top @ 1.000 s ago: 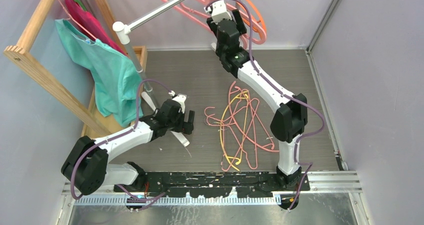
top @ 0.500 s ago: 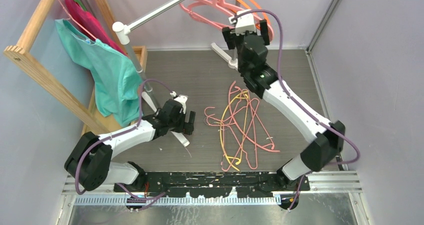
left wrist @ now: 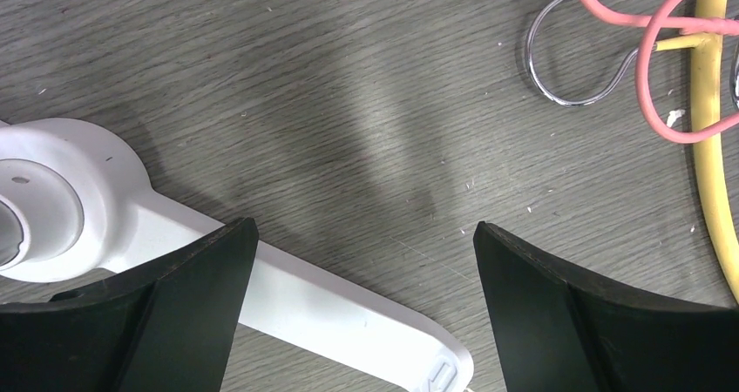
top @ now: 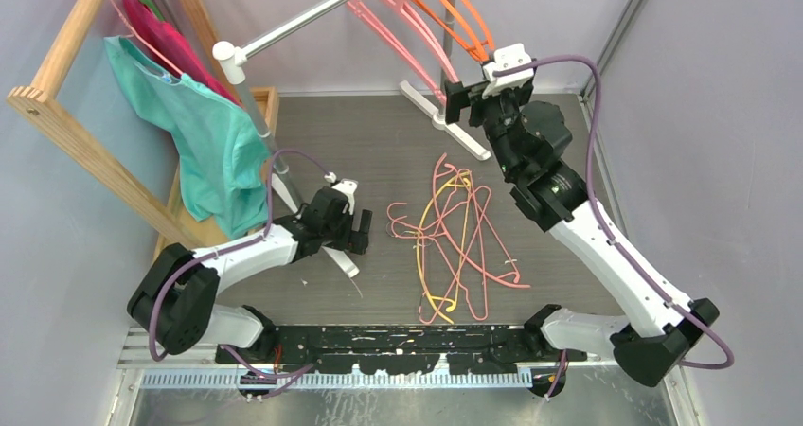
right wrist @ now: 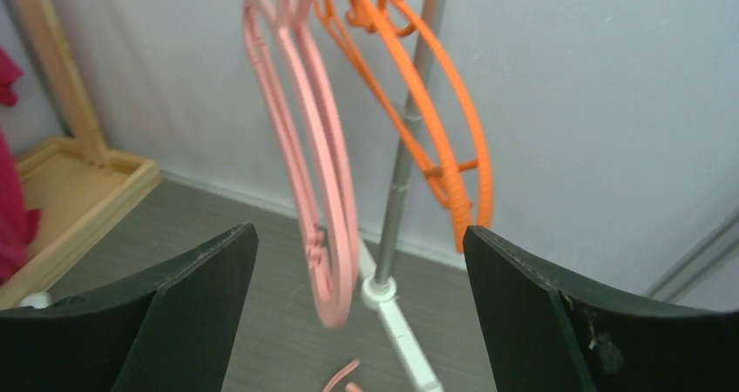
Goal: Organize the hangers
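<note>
Thick pink hangers [top: 383, 14] and thick orange hangers [top: 456, 14] hang on the metal rail [top: 303, 17] at the back. Several thin pink and yellow hangers [top: 459, 237] lie tangled on the floor. My right gripper [top: 466, 102] is open and empty, just right of the hung hangers. In its wrist view the pink hangers [right wrist: 322, 174] and orange hangers [right wrist: 449, 122] hang ahead of my gripper [right wrist: 359, 231]. My left gripper [top: 362, 234] is open and empty, low over the floor left of the pile. Its wrist view [left wrist: 363, 226] shows thin pink [left wrist: 649, 70] and yellow [left wrist: 715, 157] hangers at the upper right.
A wooden rack [top: 85, 151] at the left carries a thin pink hanger with teal and magenta garments [top: 204, 133]. The rail stand's white feet lie on the floor [top: 440, 118], one under my left gripper [left wrist: 349, 314]. Its pole [right wrist: 405, 165] stands behind the hung hangers. Walls close in at back and right.
My right arm has swung right and back from the rail, its gripper coming away empty. The hung hangers have shifted and swing. The left arm has barely moved.
</note>
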`<action>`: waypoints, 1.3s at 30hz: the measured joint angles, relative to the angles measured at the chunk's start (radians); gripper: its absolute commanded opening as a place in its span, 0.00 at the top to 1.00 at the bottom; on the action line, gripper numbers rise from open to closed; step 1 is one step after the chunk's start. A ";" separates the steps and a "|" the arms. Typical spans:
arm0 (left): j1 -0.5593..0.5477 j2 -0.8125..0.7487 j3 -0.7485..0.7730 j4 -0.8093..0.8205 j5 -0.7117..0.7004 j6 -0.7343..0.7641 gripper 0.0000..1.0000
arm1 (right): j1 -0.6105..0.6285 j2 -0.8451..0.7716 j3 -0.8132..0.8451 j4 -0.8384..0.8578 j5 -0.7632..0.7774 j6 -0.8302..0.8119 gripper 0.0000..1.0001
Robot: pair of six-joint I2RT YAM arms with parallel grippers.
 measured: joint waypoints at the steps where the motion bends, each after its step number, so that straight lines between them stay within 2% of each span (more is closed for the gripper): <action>1: 0.000 0.002 0.000 0.002 0.000 0.000 0.02 | 0.005 -0.017 -0.016 -0.014 -0.014 0.025 0.09; 3: 0.000 0.006 0.002 0.002 0.000 0.000 0.02 | 0.035 -0.045 -0.059 -0.026 -0.014 0.072 0.10; 6: 0.000 0.015 0.008 0.002 0.001 0.000 0.02 | 0.151 -0.082 -0.172 -0.048 0.066 0.121 0.11; 9: 0.000 0.018 0.009 0.001 0.001 0.000 0.02 | 0.307 -0.076 -0.298 -0.111 0.177 0.183 0.19; 12: 0.000 0.018 0.009 0.001 0.001 0.001 0.02 | 0.394 -0.065 -0.422 -0.201 0.234 0.290 0.26; 21: 0.000 0.021 0.009 0.003 0.002 0.001 0.02 | 0.409 -0.127 -0.731 -0.409 0.284 0.620 0.27; 31: 0.000 0.034 0.014 0.006 0.005 0.000 0.02 | 0.409 -0.117 -0.864 -0.399 0.178 0.789 0.37; 35: 0.000 0.034 0.014 0.007 0.005 0.000 0.02 | 0.409 -0.119 -0.898 -0.379 0.138 0.815 0.45; 39: 0.000 0.034 0.013 0.010 0.006 -0.002 0.02 | 0.409 -0.102 -0.909 -0.347 0.099 0.833 0.61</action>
